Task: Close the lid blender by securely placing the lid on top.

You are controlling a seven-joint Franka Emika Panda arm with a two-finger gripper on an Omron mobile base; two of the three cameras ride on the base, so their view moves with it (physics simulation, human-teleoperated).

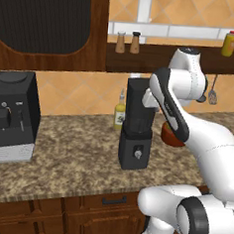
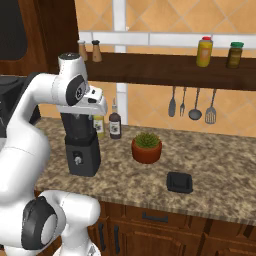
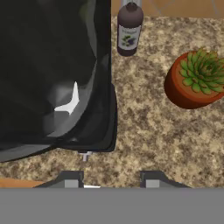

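Note:
The blender (image 1: 136, 125) (image 2: 80, 145) stands on the granite counter, a dark jar on a grey base with a small front knob. Its rim is uncovered, and the hand view looks straight down into the jar (image 3: 52, 78). My gripper (image 3: 111, 181) hovers above the jar's right side, open, with nothing between its fingertips (image 3: 72, 180). The lid (image 2: 179, 182), a flat black square cap, lies on the counter near the front edge, well to the right of the blender and beyond the plant.
A potted succulent (image 2: 146, 146) (image 3: 197, 78) sits between blender and lid. A dark bottle (image 2: 115, 124) (image 3: 129, 28) and a yellow bottle (image 1: 120, 112) stand behind the blender. The coffee machine (image 1: 9, 115) is far left. Utensils (image 2: 192, 105) hang on the wall.

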